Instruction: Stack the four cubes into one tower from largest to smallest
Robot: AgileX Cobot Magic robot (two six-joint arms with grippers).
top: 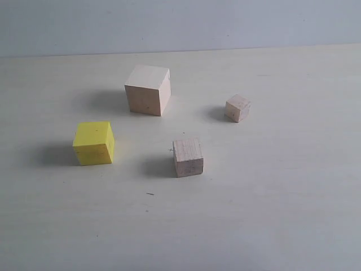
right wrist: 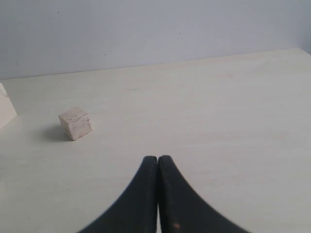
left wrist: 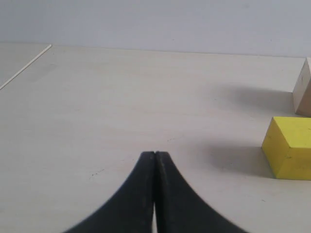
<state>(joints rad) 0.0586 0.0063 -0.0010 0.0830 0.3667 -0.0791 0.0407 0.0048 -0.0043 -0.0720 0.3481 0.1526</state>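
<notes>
Four cubes stand apart on the pale table. The largest pale wood cube (top: 148,90) is at the back. The bright yellow cube (top: 93,143) is at the left, the medium wood cube (top: 188,157) in the middle front, the tiny wood cube (top: 237,108) at the right. No tower stands. Neither gripper shows in the exterior view. My left gripper (left wrist: 155,154) is shut and empty, with the yellow cube (left wrist: 290,153) and an edge of the large cube (left wrist: 303,90) off to one side. My right gripper (right wrist: 158,158) is shut and empty, the tiny cube (right wrist: 75,123) ahead of it.
The table (top: 282,197) is pale wood with a blue-grey wall (top: 180,22) behind it. A table edge or seam (left wrist: 24,68) shows in the left wrist view. A corner of the large cube (right wrist: 6,109) sits at the right wrist view's border.
</notes>
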